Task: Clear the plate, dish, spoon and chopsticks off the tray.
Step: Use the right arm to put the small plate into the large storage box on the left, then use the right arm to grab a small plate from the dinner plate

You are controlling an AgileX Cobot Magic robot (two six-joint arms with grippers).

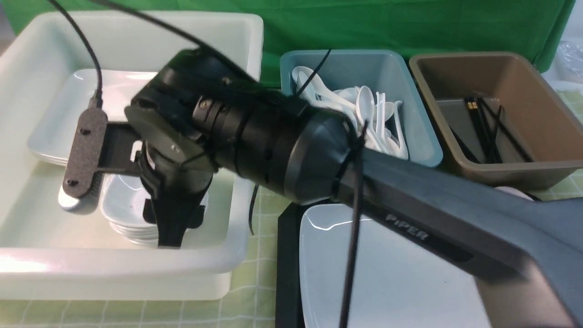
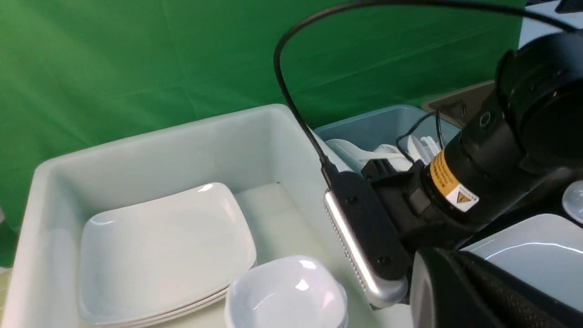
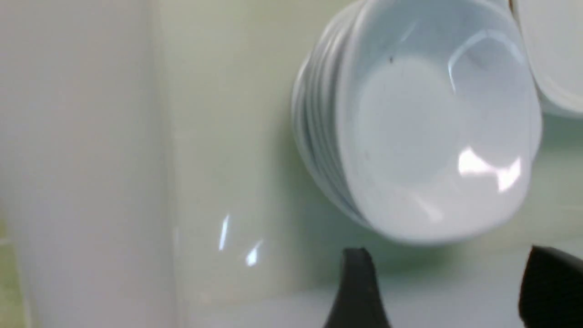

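Observation:
My right arm reaches across into the white tub [image 1: 227, 255]. My right gripper [image 3: 448, 287] is open and empty, just off a stack of small white dishes; the top dish [image 3: 437, 136] rests on that stack [image 1: 125, 205]. The large white plate [image 1: 391, 273] lies on the black tray [image 1: 287, 255], partly under my right arm. White spoons [image 1: 364, 114] lie in the teal tub, and black chopsticks [image 1: 483, 127] in the brown tub. My left gripper [image 2: 455, 296] shows only as a dark mass, shut, near the plate [image 2: 537, 255].
A stack of large white plates [image 2: 159, 246] lies at the back of the white tub, beside the dish stack [image 2: 287, 291]. A small white rounded thing [image 1: 512, 192] peeks from behind my right arm. Green checked cloth covers the table; a green backdrop hangs behind.

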